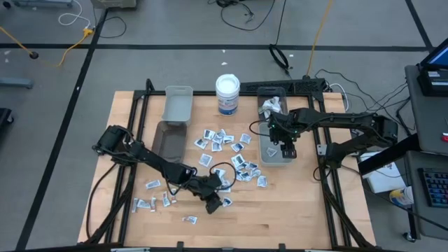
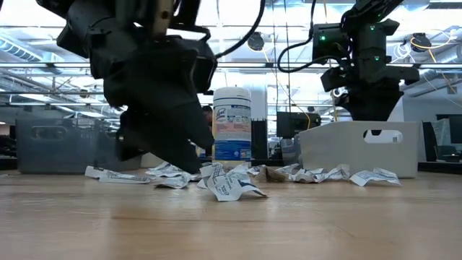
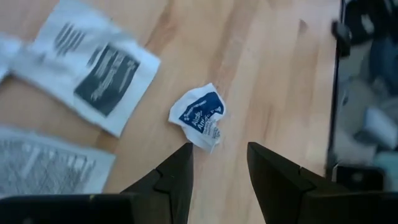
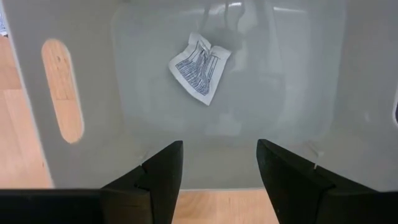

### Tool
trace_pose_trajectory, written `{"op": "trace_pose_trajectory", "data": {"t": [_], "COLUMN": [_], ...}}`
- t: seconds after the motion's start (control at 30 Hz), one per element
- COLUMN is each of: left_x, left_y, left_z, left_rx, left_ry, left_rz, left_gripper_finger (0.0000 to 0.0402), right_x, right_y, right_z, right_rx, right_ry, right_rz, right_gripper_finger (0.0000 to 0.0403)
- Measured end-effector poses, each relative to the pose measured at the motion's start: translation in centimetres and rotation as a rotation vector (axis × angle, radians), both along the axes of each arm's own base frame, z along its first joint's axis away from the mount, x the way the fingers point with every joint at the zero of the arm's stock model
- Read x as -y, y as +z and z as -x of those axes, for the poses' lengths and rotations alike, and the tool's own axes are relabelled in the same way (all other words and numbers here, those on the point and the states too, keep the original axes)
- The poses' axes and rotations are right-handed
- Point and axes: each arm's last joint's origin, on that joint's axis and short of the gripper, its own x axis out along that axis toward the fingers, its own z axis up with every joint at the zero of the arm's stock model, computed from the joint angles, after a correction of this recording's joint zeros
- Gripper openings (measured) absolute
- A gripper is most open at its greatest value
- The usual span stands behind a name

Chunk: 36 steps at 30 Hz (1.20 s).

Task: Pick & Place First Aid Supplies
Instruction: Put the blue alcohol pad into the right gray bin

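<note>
The first aid supplies (image 1: 231, 150) lie scattered flat on the wooden table's middle, with a few more (image 1: 150, 203) toward the near left. My left gripper (image 3: 219, 149) stands open low over the table at the pile's near edge. A small crumpled packet with blue print (image 3: 200, 118) lies just ahead of its fingertips, untouched. My right gripper (image 4: 219, 146) is open and points down over the grey bin (image 1: 263, 143) at the right, with nothing between its fingers. One white packet with blue print (image 4: 200, 67) lies on the bin's floor below it.
A white round tub with a blue label (image 1: 227, 94) stands at the far middle. Two more bins (image 1: 177, 103) (image 1: 170, 140) sit at the far left of the packets. A crumpled white wad lies in a dark bin beyond the right grey bin. Bare wood shows along the near edge.
</note>
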Motion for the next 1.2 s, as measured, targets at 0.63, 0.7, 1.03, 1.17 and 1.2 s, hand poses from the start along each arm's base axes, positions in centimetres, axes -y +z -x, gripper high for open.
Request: {"op": "trace_pose_trajectory", "data": {"t": [0.63, 0.7, 1.03, 1.17, 1.2], "left_x": [1.7, 1.9, 2.0, 2.1, 2.3], "left_y": [0.0, 0.0, 0.2, -0.5, -0.6], "left_z": [0.7, 0.8, 0.8, 0.6, 0.4], "left_rx": [0.183, 0.184, 0.197, 0.178, 0.176], "left_ry": [-0.249, -0.242, -0.208, -0.208, -0.211], "left_rz": [-0.452, -0.461, -0.455, -0.464, -0.463], "left_gripper_finger": [0.0154, 0.0154, 0.0154, 0.0154, 0.0154], "right_x": [-0.1, -0.1, -0.1, -0.1, -0.1], "right_y": [0.0, 0.0, 0.0, 0.0, 0.0], "right_z": [0.4, 0.4, 0.4, 0.4, 0.4], "right_rx": [-0.041, -0.041, -0.042, -0.042, -0.042], "right_ry": [-0.053, -0.055, -0.076, -0.082, -0.082], "right_rz": [-0.019, -0.019, -0.021, -0.022, -0.022], "right_gripper_finger": [0.0199, 0.0199, 0.0199, 0.0199, 0.0199]}}
